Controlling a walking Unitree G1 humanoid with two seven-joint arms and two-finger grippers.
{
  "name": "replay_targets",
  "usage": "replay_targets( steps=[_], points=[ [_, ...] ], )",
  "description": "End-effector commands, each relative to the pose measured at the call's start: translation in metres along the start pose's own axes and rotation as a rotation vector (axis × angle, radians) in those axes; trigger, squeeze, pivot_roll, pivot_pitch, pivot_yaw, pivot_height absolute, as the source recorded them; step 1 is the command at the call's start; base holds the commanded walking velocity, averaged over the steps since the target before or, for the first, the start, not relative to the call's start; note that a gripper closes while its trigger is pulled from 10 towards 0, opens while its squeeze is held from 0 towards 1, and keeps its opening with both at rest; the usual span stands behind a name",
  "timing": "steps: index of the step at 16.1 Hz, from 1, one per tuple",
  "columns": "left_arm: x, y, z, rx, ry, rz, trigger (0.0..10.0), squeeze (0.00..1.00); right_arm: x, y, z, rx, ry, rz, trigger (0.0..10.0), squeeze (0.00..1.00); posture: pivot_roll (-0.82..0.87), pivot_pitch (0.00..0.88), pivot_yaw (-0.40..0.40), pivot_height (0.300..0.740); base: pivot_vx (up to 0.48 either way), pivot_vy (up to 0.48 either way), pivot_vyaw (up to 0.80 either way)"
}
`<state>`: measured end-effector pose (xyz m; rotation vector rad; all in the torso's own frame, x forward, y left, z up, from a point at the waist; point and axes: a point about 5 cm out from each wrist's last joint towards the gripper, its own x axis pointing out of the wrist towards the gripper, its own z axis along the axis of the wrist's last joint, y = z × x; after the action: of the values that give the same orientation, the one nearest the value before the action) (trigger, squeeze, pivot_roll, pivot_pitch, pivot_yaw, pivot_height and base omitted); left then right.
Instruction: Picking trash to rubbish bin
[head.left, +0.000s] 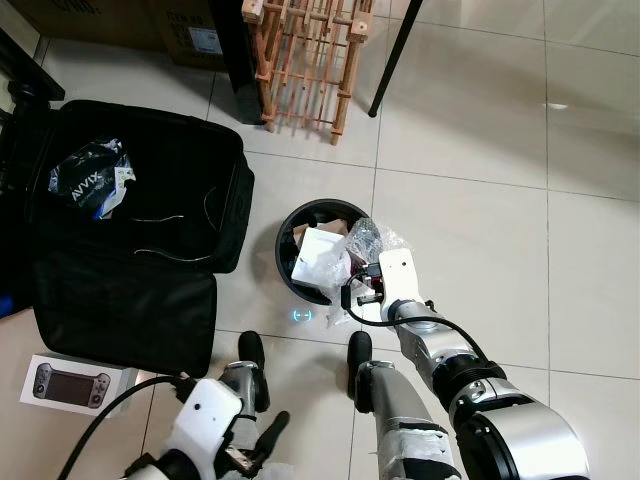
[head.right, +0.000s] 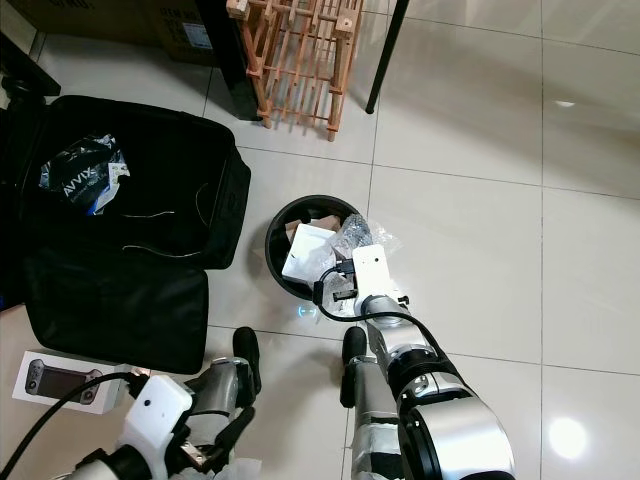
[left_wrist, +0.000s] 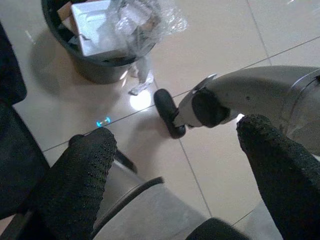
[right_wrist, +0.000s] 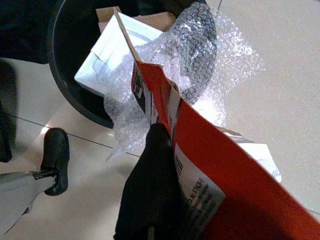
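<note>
You can't see most of the right tool (right_wrist: 165, 150): the red carton (right_wrist: 210, 165) covers one finger. The carton runs off the picture's edge. Bubble wrap (right_wrist: 200, 55) hides part of the black bin (right_wrist: 65, 75). The carton's label is too blurry to read.

Bin (head.left: 286, 262) black, white box (head.left: 320, 255) and clear bubble wrap (right_wrist: 200, 55) inside. Right gripper (right_wrist: 157, 135) black fingers on red-orange card (right_wrist: 210, 150) with white label. Suitcase (head.left: 120, 240) left black. Rack (head.left: 305, 60) far, light wood. Floor tiles (head.left: 480, 150) glossy beige.

Pale tiled floor (head.left: 480, 190), black rubbish bin (head.left: 290, 275), open black suitcase (head.left: 130, 250), wooden rack (head.left: 305, 60)
</note>
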<state>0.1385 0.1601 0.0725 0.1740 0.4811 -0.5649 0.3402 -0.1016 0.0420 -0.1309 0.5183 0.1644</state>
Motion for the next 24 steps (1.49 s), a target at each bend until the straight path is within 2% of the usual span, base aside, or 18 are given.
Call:
replay_targets(
  steps=[1,5,9,13,14,15,24],
  points=[
    [-0.004,-0.005,-0.013,-0.024,0.054,-0.017,10.0,0.0,-0.003,0.002,-0.022,-0.006,0.069,0.002,10.0,0.0,0.21,0.607,-0.048,0.74,0.0,0.0,0.0],
    [-0.004,-0.007,-0.013,-0.026,0.054,-0.016,10.0,0.0,-0.003,0.004,-0.023,-0.011,0.064,0.005,10.0,0.0,0.22,0.607,-0.046,0.74,0.0,0.0,0.0],
    [-0.005,-0.007,-0.015,-0.025,0.057,-0.015,10.0,0.0,-0.002,0.007,-0.014,0.004,-0.012,0.039,10.0,0.0,0.22,0.613,-0.044,0.74,0.0,0.0,0.0],
    [-0.006,-0.008,-0.015,-0.026,0.06,-0.015,10.0,0.0,-0.002,0.009,-0.01,-0.002,-0.027,0.05,10.0,0.0,0.22,0.617,-0.043,0.74,0.0,0.0,0.0],
    [-0.006,-0.009,-0.016,-0.026,0.061,-0.015,10.0,0.0,-0.002,0.009,-0.01,0.001,-0.028,0.053,10.0,0.09,0.22,0.617,-0.043,0.74,0.0,0.0,0.0],
    [-0.007,-0.009,-0.016,-0.027,0.063,-0.014,10.0,0.0,-0.002,0.009,-0.009,0.016,-0.038,0.06,10.0,1.0,0.22,0.62,-0.043,0.74,0.0,0.0,0.0],
    [-0.008,-0.011,-0.018,-0.03,0.071,-0.013,10.0,0.0,-0.003,0.008,-0.008,0.035,-0.069,0.069,10.0,1.0,0.23,0.629,-0.043,0.74,0.0,0.0,0.0]
  ],
)
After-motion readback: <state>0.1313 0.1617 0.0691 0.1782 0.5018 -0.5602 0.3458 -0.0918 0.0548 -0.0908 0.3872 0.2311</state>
